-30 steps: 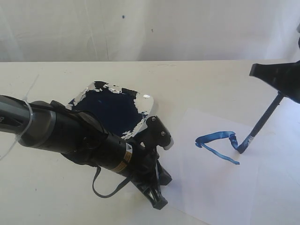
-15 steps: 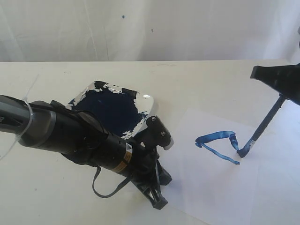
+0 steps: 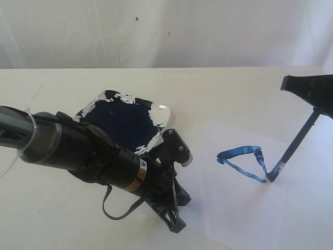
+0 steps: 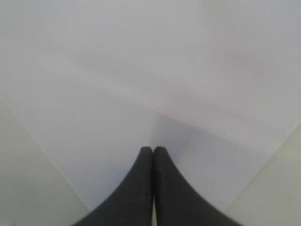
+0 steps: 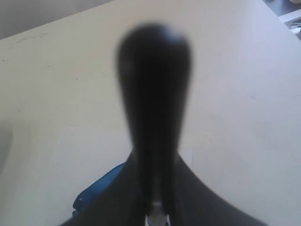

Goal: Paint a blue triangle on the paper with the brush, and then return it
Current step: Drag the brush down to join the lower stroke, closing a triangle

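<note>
The paper lies flat at the front right of the table. On it stands the blue triangle, drawn in thick uneven strokes. My right gripper is shut on the brush, which slants down so its tip touches the paper at the triangle's lower right corner. In the right wrist view the brush handle is a blurred dark shape with blue paint beside it. My left gripper is shut with nothing in it, its tips pressed on the paper's near left part.
A white square dish holding dark navy paint sits behind my left arm, which lies across the left half of the table. A pale curtain hangs along the back.
My right gripper has shifted right and slightly down, dragging the brush tip down the triangle's right side to its lower corner. The left arm has not moved.
</note>
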Tool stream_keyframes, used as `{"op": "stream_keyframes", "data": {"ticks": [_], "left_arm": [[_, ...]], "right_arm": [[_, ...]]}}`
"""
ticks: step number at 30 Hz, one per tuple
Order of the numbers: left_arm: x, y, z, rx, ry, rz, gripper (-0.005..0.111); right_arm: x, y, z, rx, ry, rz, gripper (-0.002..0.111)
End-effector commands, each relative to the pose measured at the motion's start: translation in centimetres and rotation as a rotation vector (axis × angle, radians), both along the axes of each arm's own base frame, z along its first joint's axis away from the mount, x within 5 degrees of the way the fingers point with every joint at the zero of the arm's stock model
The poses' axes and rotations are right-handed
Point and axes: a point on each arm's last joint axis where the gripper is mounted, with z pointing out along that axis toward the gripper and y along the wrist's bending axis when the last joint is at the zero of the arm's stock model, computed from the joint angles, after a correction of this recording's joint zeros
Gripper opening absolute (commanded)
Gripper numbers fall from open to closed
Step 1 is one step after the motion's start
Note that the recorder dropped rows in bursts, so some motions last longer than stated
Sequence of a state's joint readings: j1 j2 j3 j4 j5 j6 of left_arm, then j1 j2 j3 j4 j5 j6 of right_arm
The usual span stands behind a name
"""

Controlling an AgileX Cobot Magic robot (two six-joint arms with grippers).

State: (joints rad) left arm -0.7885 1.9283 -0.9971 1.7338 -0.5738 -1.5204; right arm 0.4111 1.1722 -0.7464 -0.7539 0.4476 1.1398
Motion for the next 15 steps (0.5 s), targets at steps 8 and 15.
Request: {"op": "stream_keyframes", "data": {"ticks": [8, 15], "left_arm": [[-0.14, -0.18, 0.14, -0.003, -0.005, -0.020, 0.000], [-0.14, -0.18, 0.14, -0.003, -0.005, -0.020, 0.000]], "right_arm": [[-0.50, -0.06, -0.04, -0.002, 0.032, 0.011, 0.000], [-1.00, -0.27, 0.67, 0.005, 0.006, 0.015, 0.000]]}}
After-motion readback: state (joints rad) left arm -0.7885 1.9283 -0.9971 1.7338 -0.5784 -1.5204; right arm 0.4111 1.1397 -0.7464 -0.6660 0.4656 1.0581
